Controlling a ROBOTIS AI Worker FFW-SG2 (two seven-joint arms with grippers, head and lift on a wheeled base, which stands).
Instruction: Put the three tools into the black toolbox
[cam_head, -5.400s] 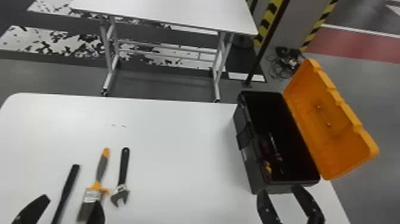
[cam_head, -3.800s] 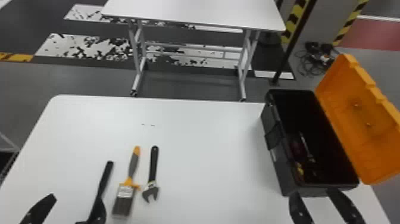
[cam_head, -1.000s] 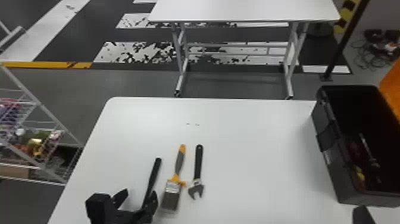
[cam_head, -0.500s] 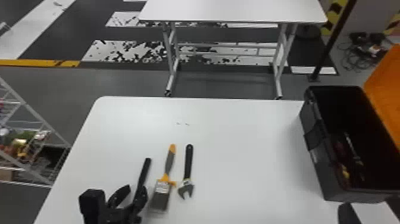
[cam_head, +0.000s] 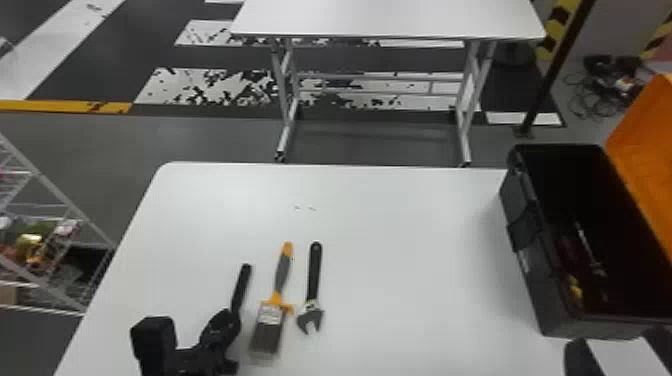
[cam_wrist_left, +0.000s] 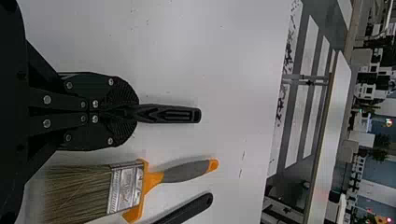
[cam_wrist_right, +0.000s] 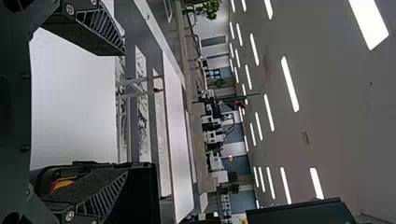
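Tool (cam_head: 242, 284) lengthwise in left hand (cam_head: 230, 322)

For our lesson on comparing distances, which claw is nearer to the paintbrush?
Left. The left claw grips the black-handled tool just beside the paintbrush; the right claw is farther off, by the near end of the black toolbox.

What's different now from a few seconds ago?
The left pincer has closed on the black tool; before, its fingers stood apart on either side of it. The head view has swung left overall, shifting the scene rightward in it. The paintbrush, wrench and open toolbox lie as before; the right pincer is still open.
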